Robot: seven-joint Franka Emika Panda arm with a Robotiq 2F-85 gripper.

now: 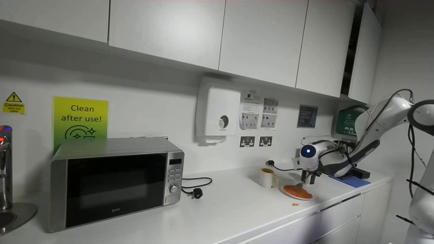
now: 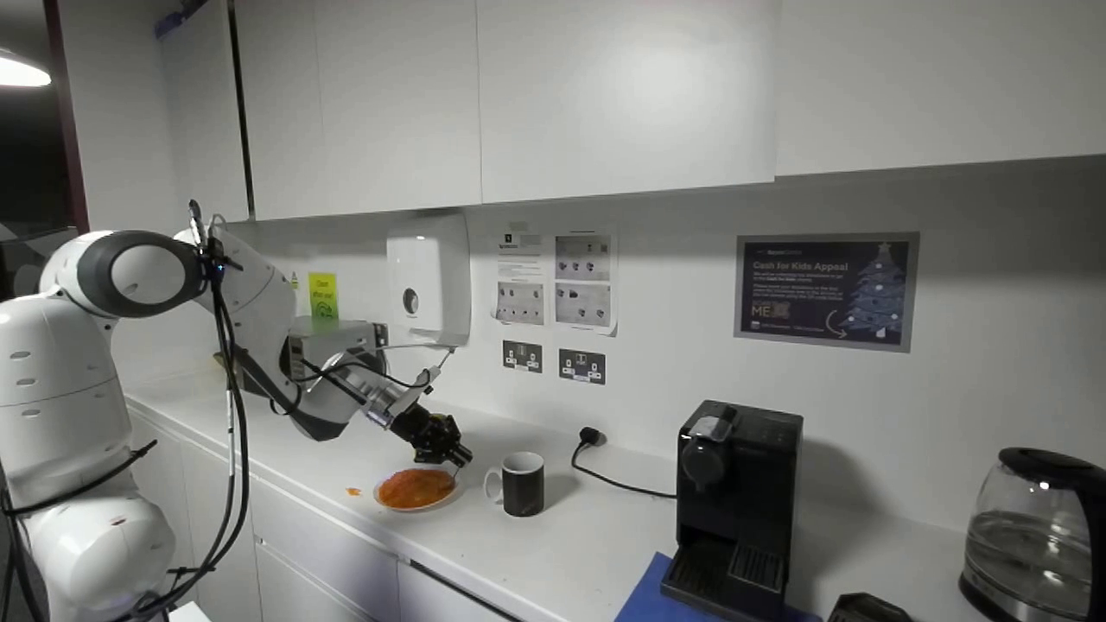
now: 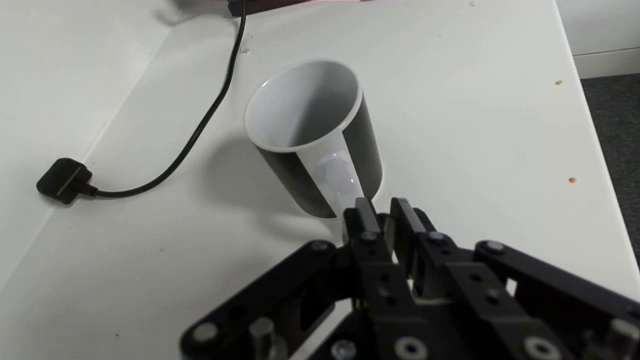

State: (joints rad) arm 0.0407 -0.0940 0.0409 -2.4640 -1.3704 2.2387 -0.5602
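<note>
Silvery utensil [image 1: 300, 185] slants down from the claw [image 3: 383, 205] grasping it, near orange food [image 2: 416, 489]

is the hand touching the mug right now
Apart. In an exterior view, white counter shows plainly between the hand and the mug. In the wrist view the fingertips only overlap the handle along the line of sight.
</note>
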